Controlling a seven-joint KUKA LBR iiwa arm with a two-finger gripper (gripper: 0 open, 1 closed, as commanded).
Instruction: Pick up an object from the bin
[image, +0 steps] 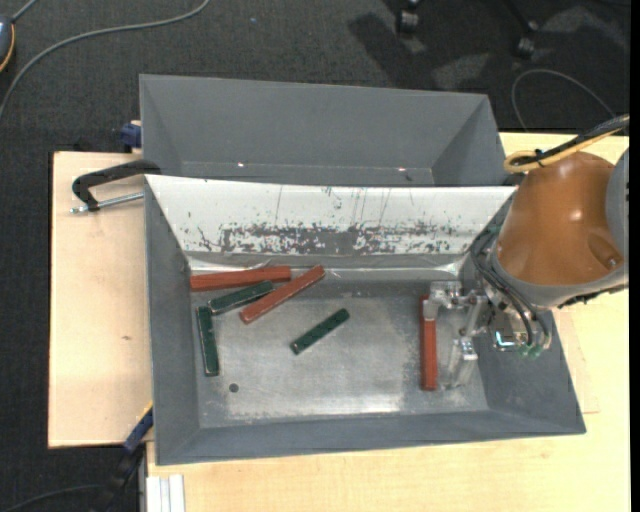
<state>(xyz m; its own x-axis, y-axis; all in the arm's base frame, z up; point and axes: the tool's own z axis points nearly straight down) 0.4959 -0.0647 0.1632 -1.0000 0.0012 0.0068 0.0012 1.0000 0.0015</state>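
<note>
- Bin (168, 350) of grey sheet metal, with sloping walls and a flat, scuffed floor; the far wall was pale and flecked with dark scratches
- Six flat, narrow bars with straight edges and a matte look lay on the floor: three red, three dark green; also one small dark speck (233, 389) near the left front corner
- Red bar by the gripper (429, 345): it lay alone on the right side of the floor, near the right wall; its long axis ran from the far wall toward the near wall, almost straight, with the far end under the gripper's metal parts
- Gripper (458, 335): low in the bin just to the right of that bar, below the smooth, rounded orange cover (560, 225) and a bunch of cables; whether it was open or closed could not be told, nor whether it touched the bar
- Left cluster: a long red bar (240, 279) along the foot of the far wall; a second red bar (283, 293) slanted beside it; a green bar (241, 297) between them, touching both; an upright green bar (208, 340) along the left wall
- Loose green bar (320, 330): diagonal, mid-floor, apart from the rest
</note>
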